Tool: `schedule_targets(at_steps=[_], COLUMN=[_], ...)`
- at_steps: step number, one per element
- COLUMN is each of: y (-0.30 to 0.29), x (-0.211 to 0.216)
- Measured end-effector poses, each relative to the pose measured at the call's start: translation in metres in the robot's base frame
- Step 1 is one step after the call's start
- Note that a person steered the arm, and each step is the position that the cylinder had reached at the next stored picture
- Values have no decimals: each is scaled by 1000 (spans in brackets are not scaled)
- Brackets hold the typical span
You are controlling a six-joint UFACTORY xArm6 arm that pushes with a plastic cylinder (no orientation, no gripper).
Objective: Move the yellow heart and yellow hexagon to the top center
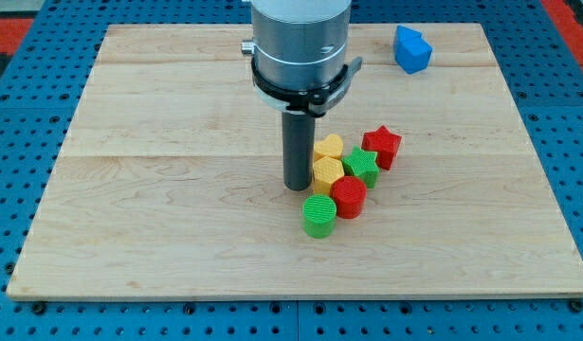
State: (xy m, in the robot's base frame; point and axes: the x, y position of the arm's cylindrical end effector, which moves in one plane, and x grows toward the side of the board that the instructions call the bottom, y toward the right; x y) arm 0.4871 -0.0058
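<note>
Two yellow blocks sit near the board's middle: one farther up, one just below it; the upper is the heart and the lower the hexagon. My tip rests on the board just left of the lower yellow block, touching or nearly touching it. A green star lies right of the yellow blocks, a red star beyond it.
A red cylinder and a green cylinder lie just below the yellow blocks. A blue block sits near the view's top right. The wooden board lies on a blue pegboard table.
</note>
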Motion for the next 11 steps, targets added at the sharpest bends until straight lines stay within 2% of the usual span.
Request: schedule_targets(at_steps=[1,2,4,5,7,8,9,10,11], y=[-12,39,14,14,73,75,38,-28,8], x=[22,34,-42,-50,-127,-130,-93,-127,-162])
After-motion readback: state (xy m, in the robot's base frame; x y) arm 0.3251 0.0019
